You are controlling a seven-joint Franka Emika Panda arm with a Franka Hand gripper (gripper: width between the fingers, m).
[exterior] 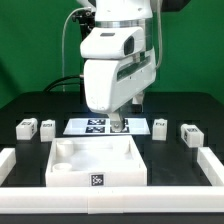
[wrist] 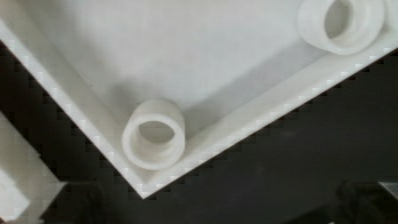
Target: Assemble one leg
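Observation:
Four small white legs with tags stand in a row behind the panel: two at the exterior view's left (exterior: 26, 127) (exterior: 46, 125) and two at its right (exterior: 160, 126) (exterior: 189, 133). The large white square panel (exterior: 95, 160) lies in front of them. My gripper (exterior: 118, 125) hangs over the panel's far right corner, holding nothing. In the wrist view the panel corner (wrist: 214, 70) with a round socket (wrist: 155, 133) lies below my gripper (wrist: 210, 207). The dark fingers show faintly, wide apart, with nothing between them. No leg shows in the wrist view.
The marker board (exterior: 92, 125) lies behind the panel, partly under the arm. White rails (exterior: 10, 165) (exterior: 212, 165) border the work area at both sides. A second socket (wrist: 347, 22) shows at the wrist view's edge.

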